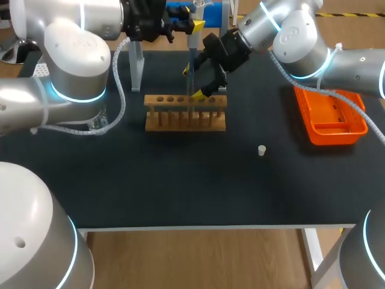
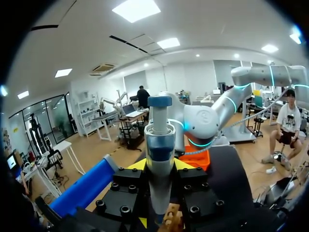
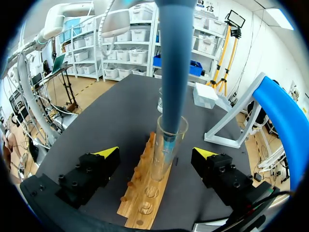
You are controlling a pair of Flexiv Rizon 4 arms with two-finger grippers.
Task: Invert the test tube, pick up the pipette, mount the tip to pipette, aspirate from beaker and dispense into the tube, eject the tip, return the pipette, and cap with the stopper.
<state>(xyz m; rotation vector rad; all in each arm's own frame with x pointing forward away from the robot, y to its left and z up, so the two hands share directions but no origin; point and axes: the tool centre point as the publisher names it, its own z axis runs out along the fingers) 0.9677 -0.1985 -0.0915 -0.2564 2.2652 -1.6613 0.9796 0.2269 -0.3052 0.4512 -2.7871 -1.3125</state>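
My left gripper (image 1: 186, 25) (image 2: 160, 166) is shut on the blue and white pipette (image 1: 191, 57) (image 2: 160, 140) and holds it upright over the wooden rack (image 1: 185, 112). The pipette's tip reaches down into the mouth of the clear test tube (image 3: 165, 147), which stands in the rack (image 3: 145, 195). My right gripper (image 1: 194, 82) (image 3: 157, 159) is open, one finger on each side of the tube and neither touching it. The small white stopper (image 1: 261, 150) lies on the mat to the right of the rack. A glass beaker (image 1: 96, 123) stands under my left arm.
An orange tray (image 1: 329, 115) (image 2: 195, 157) sits at the right side of the table. The white and blue pipette stand (image 1: 137, 66) (image 3: 285, 121) is behind the rack, and a white tip box (image 3: 204, 94) lies to the left of it. The black mat (image 1: 180, 180) covers the table.
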